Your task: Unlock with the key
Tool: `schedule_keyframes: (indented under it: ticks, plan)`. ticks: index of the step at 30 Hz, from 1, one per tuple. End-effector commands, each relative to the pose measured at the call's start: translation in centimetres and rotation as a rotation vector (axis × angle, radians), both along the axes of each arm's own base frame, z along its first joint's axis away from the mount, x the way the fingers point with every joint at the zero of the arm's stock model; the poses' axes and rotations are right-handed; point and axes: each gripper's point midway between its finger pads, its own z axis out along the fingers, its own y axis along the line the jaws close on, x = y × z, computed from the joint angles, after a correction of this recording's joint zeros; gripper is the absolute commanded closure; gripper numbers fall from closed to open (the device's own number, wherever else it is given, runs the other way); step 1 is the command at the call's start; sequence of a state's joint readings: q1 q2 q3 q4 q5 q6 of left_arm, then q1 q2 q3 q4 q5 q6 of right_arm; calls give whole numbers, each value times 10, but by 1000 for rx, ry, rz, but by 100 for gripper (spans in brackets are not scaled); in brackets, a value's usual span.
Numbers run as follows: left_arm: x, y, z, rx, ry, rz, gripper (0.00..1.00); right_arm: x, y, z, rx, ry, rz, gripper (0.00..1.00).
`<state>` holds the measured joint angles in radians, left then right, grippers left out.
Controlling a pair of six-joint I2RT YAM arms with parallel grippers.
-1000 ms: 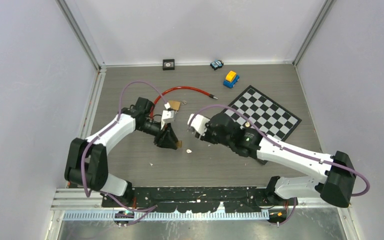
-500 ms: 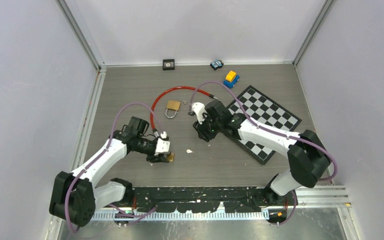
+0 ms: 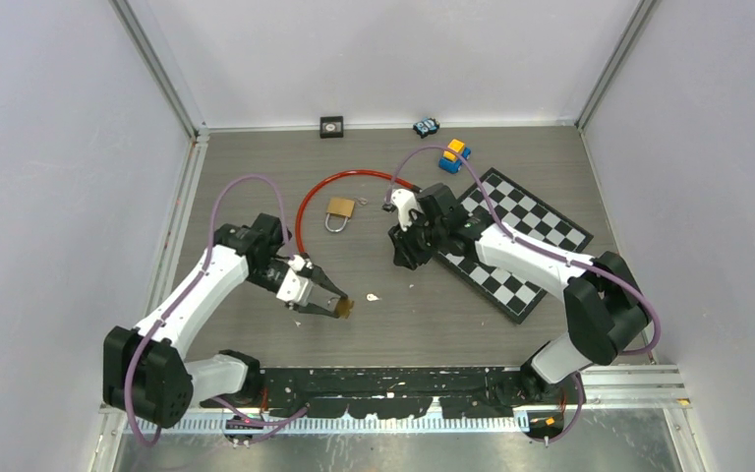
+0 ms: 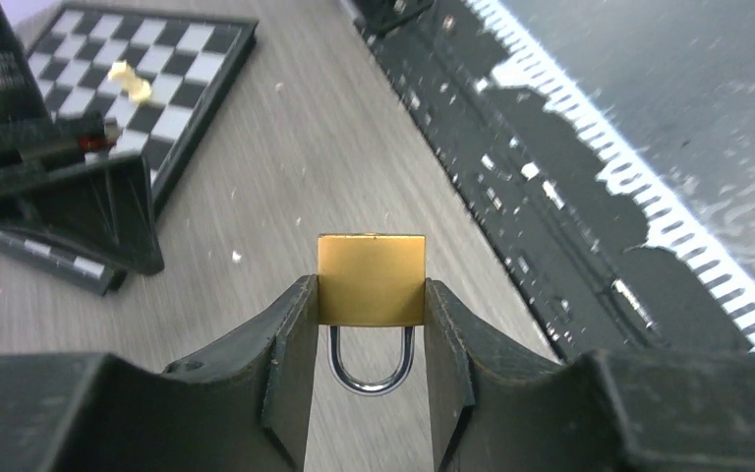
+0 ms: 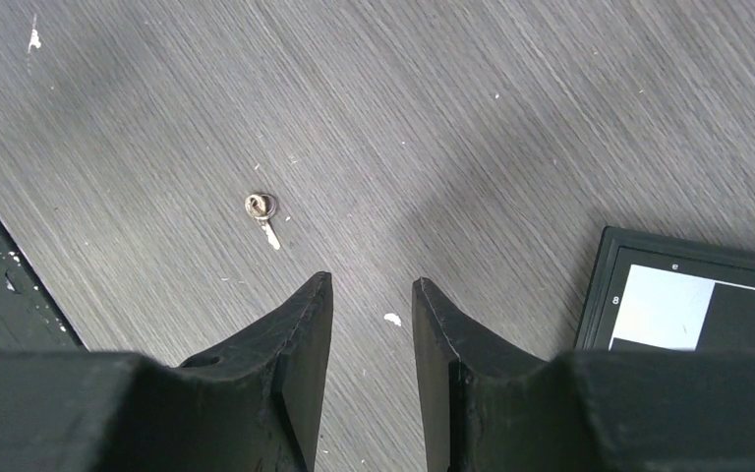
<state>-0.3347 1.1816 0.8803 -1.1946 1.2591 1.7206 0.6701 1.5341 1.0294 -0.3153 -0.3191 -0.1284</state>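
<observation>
Compared with half a second earlier, the left arm has swung its wrist outward, so that the left end effector (image 3: pixel 339 307) now points toward the middle of the counter (image 3: pixel 256 177), and the right arm has lowered its end effector. The left end effector is pinching a brass padlock (image 3: pixel 345 307). In the left wrist view its two fingers (image 4: pixel 290 334) press on the opposite side faces of the lock body (image 4: pixel 372 280), with the steel shackle hanging down between them toward the camera. The lock is carried clear of the counter surface near its front edge.

The right end effector (image 3: pixel 404 258) hovers low over bare counter just beside the near-left edge of the chessboard (image 3: pixel 536 236). In the right wrist view its fingers (image 5: pixel 300 334) stand moderately spread, with nothing between them (image 5: pixel 371 285).

The key (image 3: pixel 372 296) lies flat on the counter between the two end effectors, just beside the held lock. In the right wrist view it lies ahead and to the left of the fingertips (image 5: pixel 261 209), apart from them.

A second padlock (image 3: pixel 340 208) lies farther back beside a red cable (image 3: pixel 349 176) that curves around it. A yellow-and-blue toy car (image 3: pixel 453 154) sits beyond the chessboard's far corner.
</observation>
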Motion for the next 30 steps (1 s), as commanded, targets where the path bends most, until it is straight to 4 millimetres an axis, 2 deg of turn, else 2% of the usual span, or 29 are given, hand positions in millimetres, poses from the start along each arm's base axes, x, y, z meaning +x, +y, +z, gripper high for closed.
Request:
schedule_keyframes:
  ticks: [1, 9, 14, 16, 17, 20, 24, 27, 30]
  plan:
    - [-32, -5, 46, -178, 21, -82, 100, 0, 14, 17, 72, 2, 38, 60]
    - [-44, -3, 56, -249, -46, -99, 100, -2, 16, 7, 61, 48, 45, 62]
    - [-43, -2, 50, -213, -11, -90, 100, -2, 16, 6, 59, 53, 43, 63]
    - [-36, -2, 44, -191, 6, -72, 100, -2, 17, 7, 60, 55, 41, 63]
    - [-32, -1, 39, -151, 69, -44, 100, -3, 16, 8, 59, 58, 42, 64]
    - [-13, 3, 16, -30, 106, 20, 100, -5, 19, 13, 73, 73, 44, 64]
    - [21, 13, -31, 160, 120, 181, 100, -12, 28, 13, 66, 103, 68, 63]
    - [45, 25, -60, 271, 85, 301, 100, -19, 39, 4, 37, 125, 93, 61]
    - [60, 34, -80, 334, 32, 360, 100, -23, 50, -7, -13, 122, 116, 59]
